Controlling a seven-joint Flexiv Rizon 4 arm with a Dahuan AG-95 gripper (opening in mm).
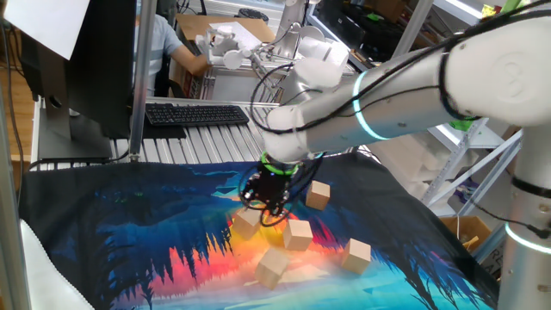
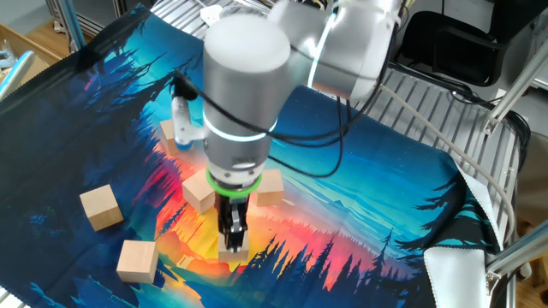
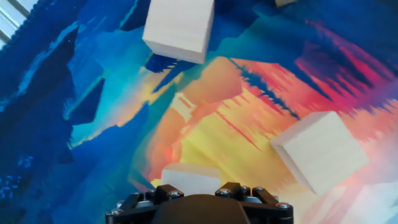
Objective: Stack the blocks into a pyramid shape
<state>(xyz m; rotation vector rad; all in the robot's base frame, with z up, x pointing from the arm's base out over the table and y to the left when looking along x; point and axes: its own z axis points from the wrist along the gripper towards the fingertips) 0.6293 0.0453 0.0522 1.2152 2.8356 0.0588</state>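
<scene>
Several light wooden blocks lie on the painted forest cloth. One block rests on the cloth directly under my gripper; in the hand view that block shows just ahead of the hand, with the fingertips hidden. From the other side, my gripper hangs low over this block. How the jaws stand on it is not visible. Two blocks sit close behind it. Others lie apart to the left. None is stacked.
A keyboard and a monitor stand sit beyond the cloth's far edge. Metal rack slats border the cloth. A folded white cloth lies at one corner. A person sits behind the table.
</scene>
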